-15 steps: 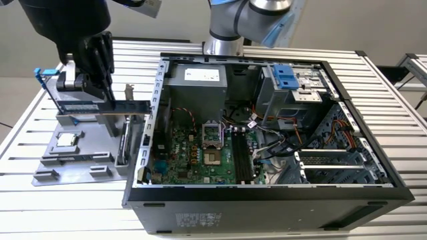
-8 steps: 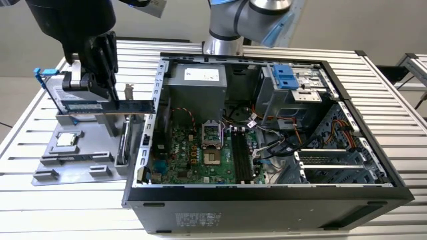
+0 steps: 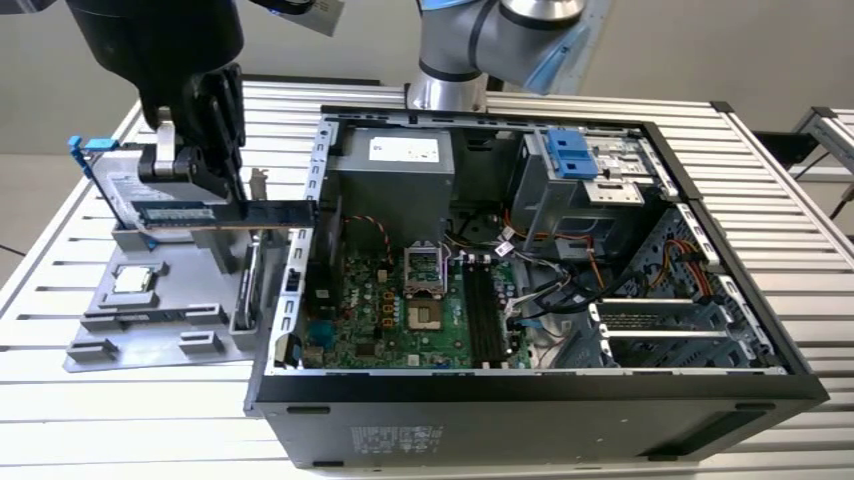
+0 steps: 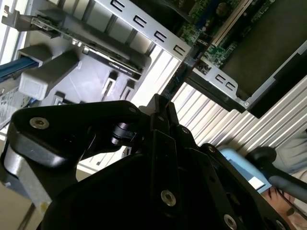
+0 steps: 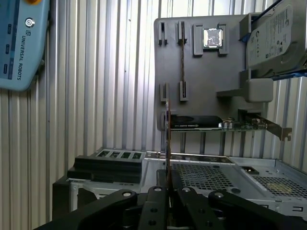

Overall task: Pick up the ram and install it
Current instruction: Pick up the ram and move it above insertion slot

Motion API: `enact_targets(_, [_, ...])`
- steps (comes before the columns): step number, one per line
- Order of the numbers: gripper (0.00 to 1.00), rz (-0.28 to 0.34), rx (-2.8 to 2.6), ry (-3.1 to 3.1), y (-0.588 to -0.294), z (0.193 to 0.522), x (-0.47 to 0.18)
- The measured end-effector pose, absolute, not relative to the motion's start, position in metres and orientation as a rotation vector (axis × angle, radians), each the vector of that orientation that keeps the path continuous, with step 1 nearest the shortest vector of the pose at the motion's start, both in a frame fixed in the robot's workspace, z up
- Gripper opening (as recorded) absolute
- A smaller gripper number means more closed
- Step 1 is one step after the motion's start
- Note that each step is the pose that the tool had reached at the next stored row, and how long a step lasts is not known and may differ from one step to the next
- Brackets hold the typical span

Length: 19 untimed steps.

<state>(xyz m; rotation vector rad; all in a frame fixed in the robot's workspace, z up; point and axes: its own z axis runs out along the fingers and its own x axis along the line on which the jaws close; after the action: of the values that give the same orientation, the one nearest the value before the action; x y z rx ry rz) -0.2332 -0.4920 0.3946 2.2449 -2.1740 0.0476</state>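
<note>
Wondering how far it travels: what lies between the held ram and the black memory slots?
In the exterior view, the case wall and green motherboard with its processor socket separate the ram from the memory slots.

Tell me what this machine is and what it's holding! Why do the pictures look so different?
It's a robot arm with a black gripper, a kind of two-fingered hand. The exterior view comes from a camera standing off the arm; both wrist views come from cameras riding on the arm, so they see the gripper from close up. On the ribbed metal table stands an open computer case, and beside it a grey tray of spare parts: a small square chip and a silver hard drive. The gripper pinches the ram, a long thin memory stick, holding it beside the case's side wall.
</note>
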Motion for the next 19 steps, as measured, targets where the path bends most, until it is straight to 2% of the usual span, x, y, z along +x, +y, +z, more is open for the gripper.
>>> enact_targets(19, [0.00, 0.048, 2.245, -2.174, -0.492, 0.395, -0.219])
